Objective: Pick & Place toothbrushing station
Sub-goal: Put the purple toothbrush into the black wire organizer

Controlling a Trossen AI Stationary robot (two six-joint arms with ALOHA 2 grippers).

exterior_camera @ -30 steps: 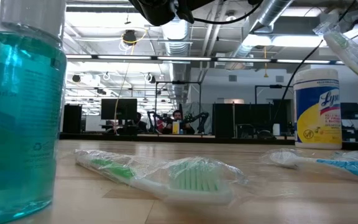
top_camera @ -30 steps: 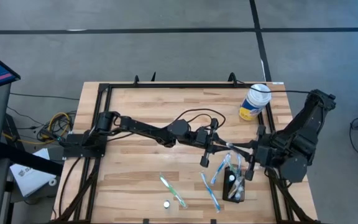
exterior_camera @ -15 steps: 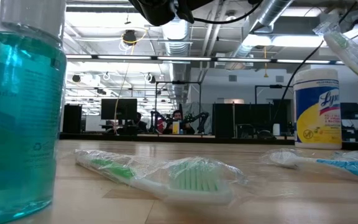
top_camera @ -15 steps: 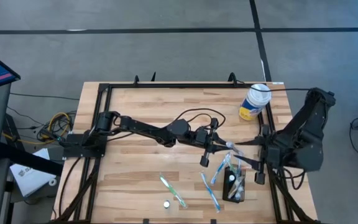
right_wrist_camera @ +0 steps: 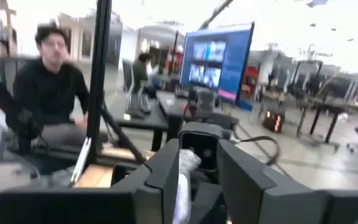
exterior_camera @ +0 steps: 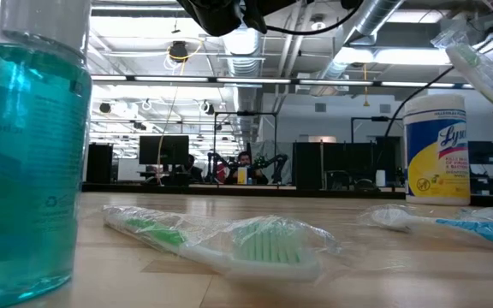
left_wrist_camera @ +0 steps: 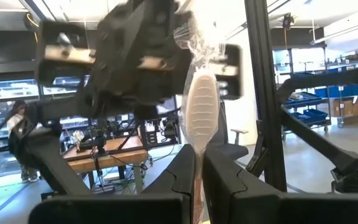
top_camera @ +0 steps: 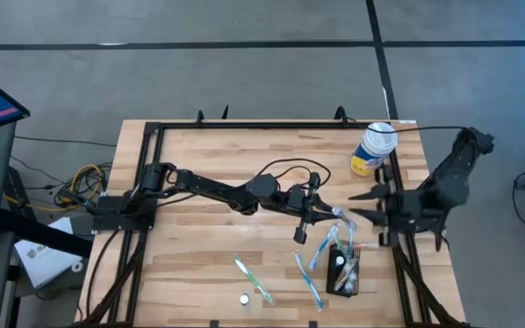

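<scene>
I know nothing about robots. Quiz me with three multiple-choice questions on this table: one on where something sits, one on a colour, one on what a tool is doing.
1. Where is the yellow-and-white cylindrical canister?
A. Table centre
B. Table corner by the right arm
C. On the floor

2. What colour is the liquid in the clear plastic bottle?
A. Teal
B. Red
C. Orange

3. The left tool is:
A. Wide open, empty
B. Shut on a plastic-wrapped white toothbrush
C. Shut on the canister

Answers:
1. B, the overhead view shows it at that corner.
2. A, the low view shows teal.
3. B, its fingers pinch the handle.

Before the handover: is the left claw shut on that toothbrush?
Shut: the left claw pinches the wrapped toothbrush, its bristle head sticking out beyond the fingers.
</scene>
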